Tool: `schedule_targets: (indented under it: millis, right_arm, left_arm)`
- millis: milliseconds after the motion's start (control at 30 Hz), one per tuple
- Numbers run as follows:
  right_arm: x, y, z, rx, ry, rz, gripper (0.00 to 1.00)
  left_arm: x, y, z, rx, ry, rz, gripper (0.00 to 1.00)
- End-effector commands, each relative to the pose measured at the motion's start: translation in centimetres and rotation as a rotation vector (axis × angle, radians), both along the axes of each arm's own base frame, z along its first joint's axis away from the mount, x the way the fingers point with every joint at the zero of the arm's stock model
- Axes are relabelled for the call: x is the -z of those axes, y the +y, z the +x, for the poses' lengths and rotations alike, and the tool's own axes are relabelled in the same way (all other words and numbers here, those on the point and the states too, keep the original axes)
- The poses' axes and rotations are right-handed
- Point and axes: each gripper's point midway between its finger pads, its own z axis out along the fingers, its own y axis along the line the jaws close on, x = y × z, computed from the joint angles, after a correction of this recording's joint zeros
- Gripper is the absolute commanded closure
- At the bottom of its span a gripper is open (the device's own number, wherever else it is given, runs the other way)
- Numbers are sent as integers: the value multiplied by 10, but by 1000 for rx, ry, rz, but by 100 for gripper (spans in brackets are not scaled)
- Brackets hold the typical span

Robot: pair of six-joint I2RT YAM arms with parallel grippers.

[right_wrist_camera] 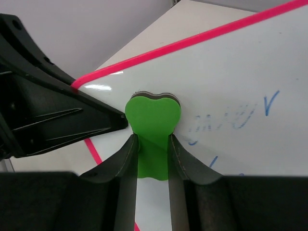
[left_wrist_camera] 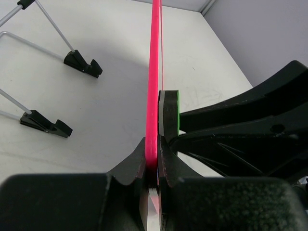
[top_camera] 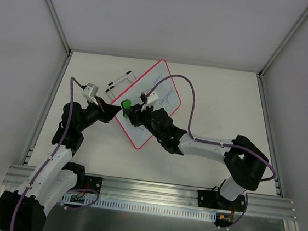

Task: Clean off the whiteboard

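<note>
The whiteboard [top_camera: 159, 91], white with a pink-red frame and faint blue writing, lies tilted at the table's middle. My left gripper [top_camera: 113, 113] is shut on its left edge; the pink frame [left_wrist_camera: 154, 86] runs edge-on between my jaws. My right gripper [top_camera: 129, 112] is shut on the green bone-shaped eraser [top_camera: 125, 104], whose end presses on the board near that edge. In the right wrist view the eraser [right_wrist_camera: 153, 120] sits on the white surface [right_wrist_camera: 231, 72], with blue marks [right_wrist_camera: 231, 118] to its right. The eraser's felt edge [left_wrist_camera: 168, 113] shows beside the frame.
The wire stand [top_camera: 119, 82] lies detached on the table behind the board's left side; its two black feet [left_wrist_camera: 83, 63] show on the left in the left wrist view. Grey enclosure walls and metal rails [top_camera: 48, 99] surround the table.
</note>
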Motion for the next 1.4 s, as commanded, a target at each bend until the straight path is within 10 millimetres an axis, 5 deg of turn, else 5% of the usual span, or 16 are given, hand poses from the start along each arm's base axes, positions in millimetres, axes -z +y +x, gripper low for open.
schedule_targets:
  millis: [0, 167, 367, 533, 767, 900, 1033, 1233, 1367]
  right_arm:
    - [17, -25, 27, 126, 39, 8, 100]
    - [20, -78, 82, 278, 69, 35, 100]
    - [19, -89, 114, 277, 78, 22, 100]
    - [19, -64, 99, 181, 97, 15, 100]
    - [9, -4, 40, 23, 116, 51, 100]
    - [0, 10, 22, -16, 111, 68, 100]
    - [10, -14, 44, 100, 121, 60, 100]
    - [43, -84, 81, 330, 163, -4, 100]
    - [57, -93, 79, 325, 192, -24, 100]
  left_arm:
    - [30, -10, -22, 129, 45, 119, 100]
    - [33, -11, -29, 150, 71, 116, 100]
    - [35, -15, -32, 180, 98, 106, 100]
    - [35, -18, -32, 195, 115, 102, 100]
    - [37, -18, -32, 199, 121, 101, 100]
    - [37, -20, -33, 210, 124, 100, 100]
    - [36, -19, -34, 209, 118, 100, 100]
    - [34, -18, -34, 199, 108, 99, 100]
    - [34, -18, -35, 198, 109, 98, 100]
